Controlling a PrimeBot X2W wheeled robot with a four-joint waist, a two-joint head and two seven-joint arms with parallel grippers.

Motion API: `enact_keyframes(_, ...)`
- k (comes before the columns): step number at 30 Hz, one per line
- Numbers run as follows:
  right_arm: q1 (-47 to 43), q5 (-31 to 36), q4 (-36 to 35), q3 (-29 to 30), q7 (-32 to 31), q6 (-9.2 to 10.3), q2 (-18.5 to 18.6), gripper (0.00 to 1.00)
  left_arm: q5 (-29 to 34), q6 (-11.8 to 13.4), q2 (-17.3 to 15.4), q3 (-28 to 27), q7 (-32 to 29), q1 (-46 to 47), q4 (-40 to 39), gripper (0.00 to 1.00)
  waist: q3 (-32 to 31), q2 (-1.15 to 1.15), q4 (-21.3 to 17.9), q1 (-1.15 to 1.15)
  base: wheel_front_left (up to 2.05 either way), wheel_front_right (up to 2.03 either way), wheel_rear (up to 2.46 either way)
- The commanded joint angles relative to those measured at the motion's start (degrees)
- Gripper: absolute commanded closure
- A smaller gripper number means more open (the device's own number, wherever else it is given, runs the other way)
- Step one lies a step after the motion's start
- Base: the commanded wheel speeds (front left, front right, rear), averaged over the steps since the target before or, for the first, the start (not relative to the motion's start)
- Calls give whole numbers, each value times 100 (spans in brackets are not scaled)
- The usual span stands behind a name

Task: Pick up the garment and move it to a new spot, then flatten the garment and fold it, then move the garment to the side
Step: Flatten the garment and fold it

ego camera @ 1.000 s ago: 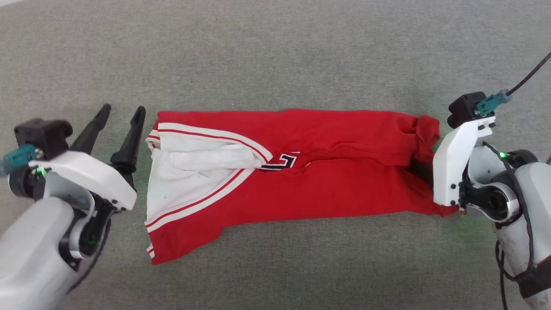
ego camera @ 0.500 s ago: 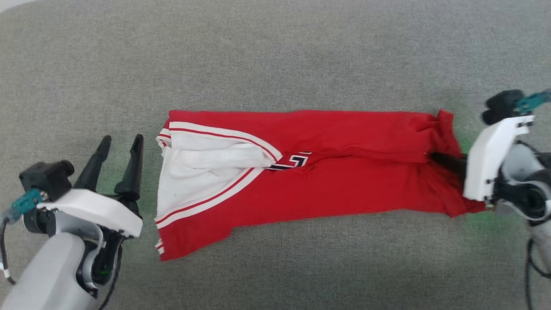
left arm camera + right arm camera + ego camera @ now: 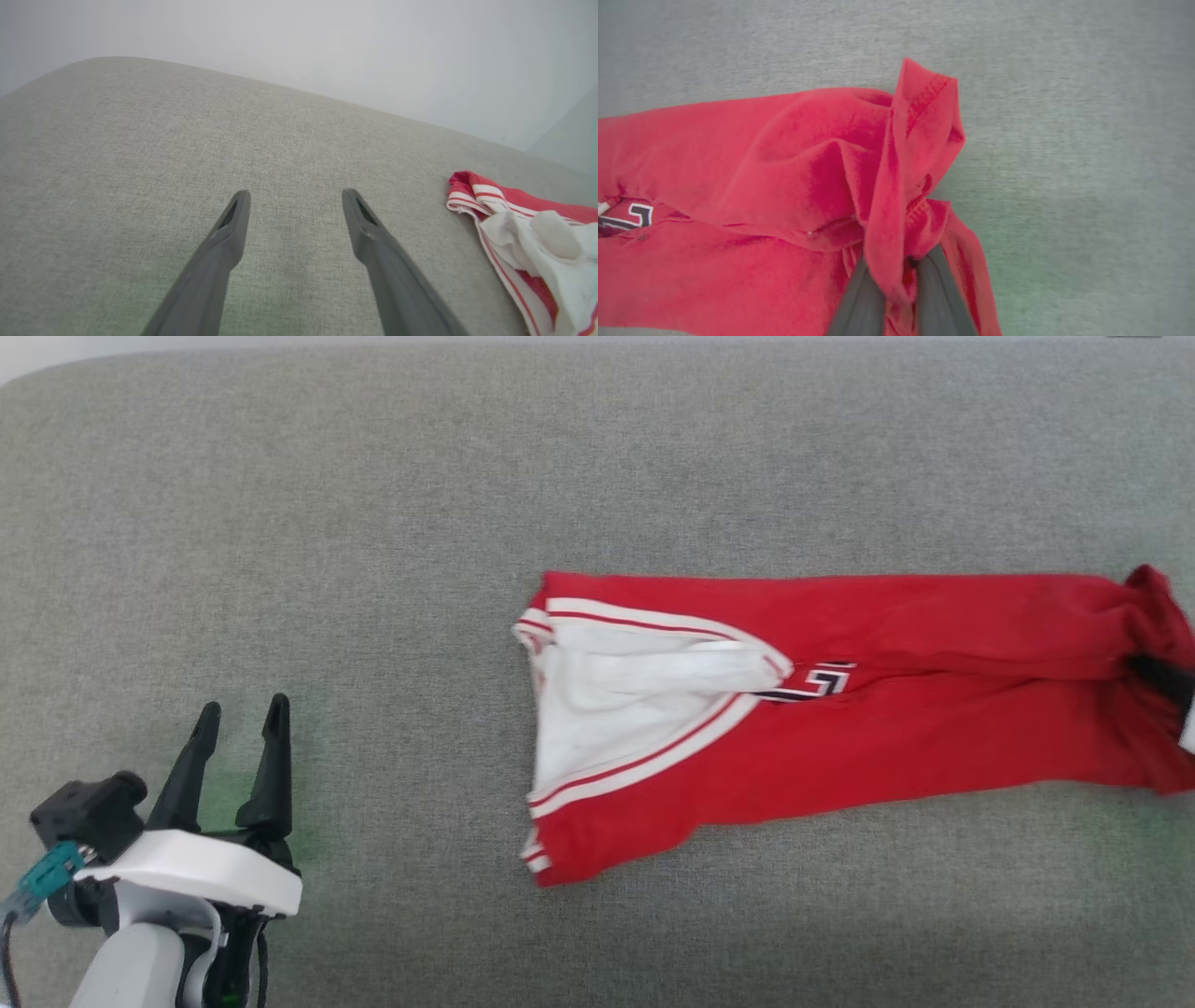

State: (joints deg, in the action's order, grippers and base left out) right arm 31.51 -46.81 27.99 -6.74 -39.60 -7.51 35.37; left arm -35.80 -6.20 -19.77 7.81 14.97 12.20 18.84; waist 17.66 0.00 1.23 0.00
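Red jersey-style garment (image 3: pixel 896 709) with white striped trim lies on a grey woven fabric surface (image 3: pixel 373 541), right of centre in head view. Long axis runs left–right: white-trimmed end toward the robot's left, bunched red end toward its right. Right gripper (image 3: pixel 896 284) closed, pinching a fold of that red end between its dark fingers (image 3: pixel 859 303); right wrist view shows the pinch plainly, while head view cuts it at the frame edge. Left gripper (image 3: pixel 243 707) spread wide, holding nothing, well apart from the garment. Left wrist view adds a pale wall (image 3: pixel 327 46) beyond the surface's edge.
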Motion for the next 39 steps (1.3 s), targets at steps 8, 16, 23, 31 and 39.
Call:
enact_keyframes(8, 145, 389, 420, 395, 147, 3, 249, 100, 417, -118, 396, -676, 27, -412, -187, 0, -99, 0, -46, 0, 0, 0, 0)
enact_keyframes(16, -135, -42, -444, 252, -73, 3, -2, 100, 612, -123, 677, -966, 27, -824, -387, 0, -284, 0, -56, 0, 0, 0, 0)
enact_keyframes(23, -409, -11, -1629, -229, -260, 2, -279, 100, 597, -125, 806, -902, 28, -890, -424, 0, -392, 0, 113, 0, 0, 0, 0)
enact_keyframes(31, -176, 165, -2041, -1137, -393, 2, -904, 100, 559, -126, 877, -604, 27, -735, -348, 0, -488, 0, 568, 0, 0, 0, 0)
enact_keyframes(39, 164, 400, -1411, -1991, -185, 2, -1249, 91, 444, -126, 951, -364, 27, -630, -208, 0, -536, 0, 999, 0, 0, 0, 0)
